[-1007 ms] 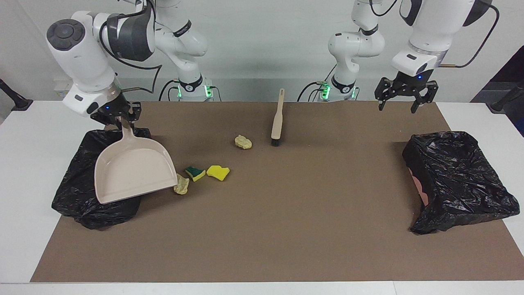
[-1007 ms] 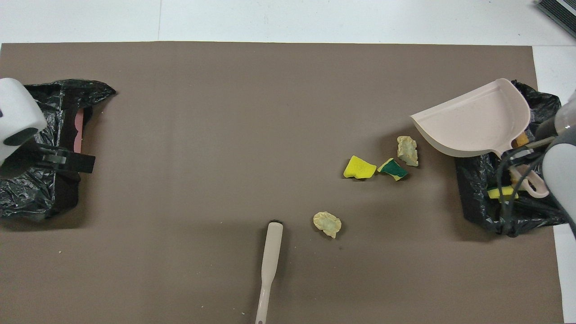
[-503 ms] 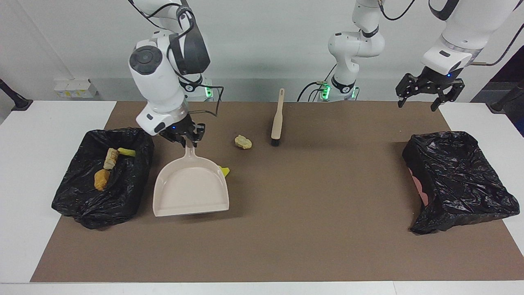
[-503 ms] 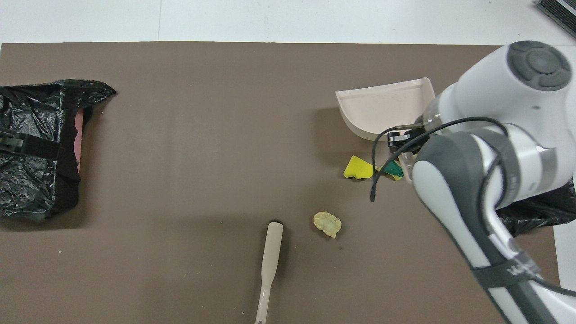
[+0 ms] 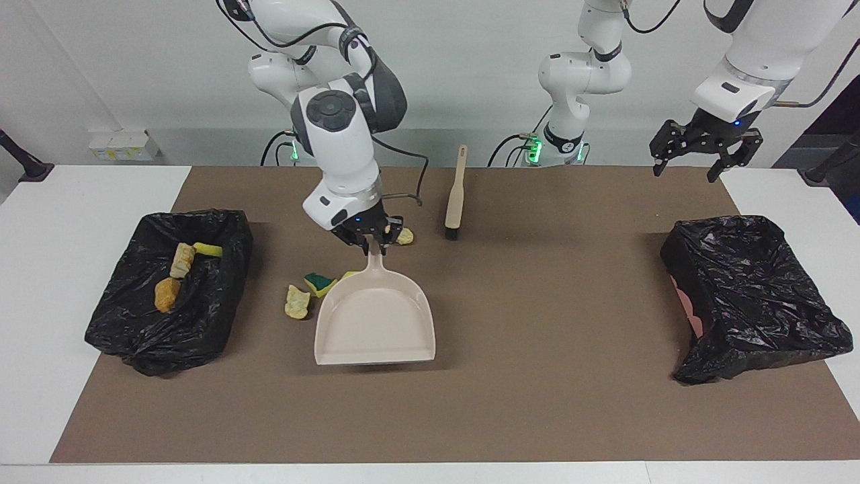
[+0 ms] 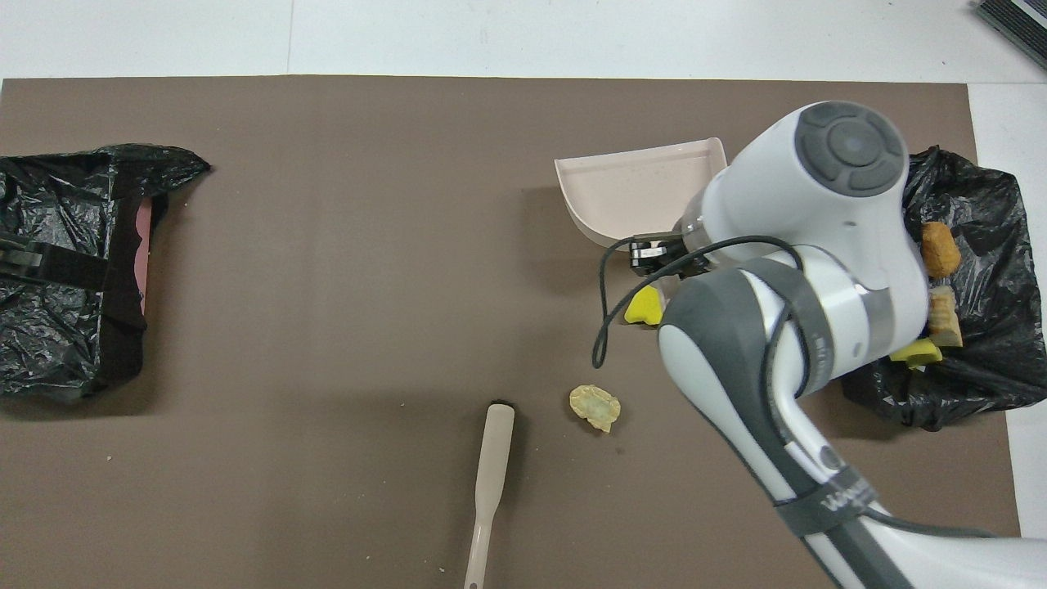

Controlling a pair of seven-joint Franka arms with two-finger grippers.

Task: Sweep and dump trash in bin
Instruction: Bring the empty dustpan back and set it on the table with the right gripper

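My right gripper (image 5: 369,240) is shut on the handle of the beige dustpan (image 5: 376,317), whose pan hangs low over the mat (image 5: 537,403). Trash lies loose beside the pan: a cream chunk (image 5: 296,301), a green-backed sponge (image 5: 320,283) and a yellow sponge (image 6: 644,304), half hidden by the pan in the facing view. Another cream chunk (image 6: 595,406) lies near the brush (image 5: 456,195). The bin (image 5: 127,323) at the right arm's end holds three scraps, one of them orange-brown (image 5: 166,294). My left gripper (image 5: 703,149) hangs open in the air, holding nothing.
A second black-bagged bin (image 5: 752,289) stands at the left arm's end of the mat. The brush (image 6: 491,478) lies with its handle pointing toward the robots. White table (image 5: 67,202) surrounds the brown mat.
My right arm has carried the dustpan from over its bin toward the mat's middle, past the loose sponges. The left gripper rose and drew away early on, then stayed still.
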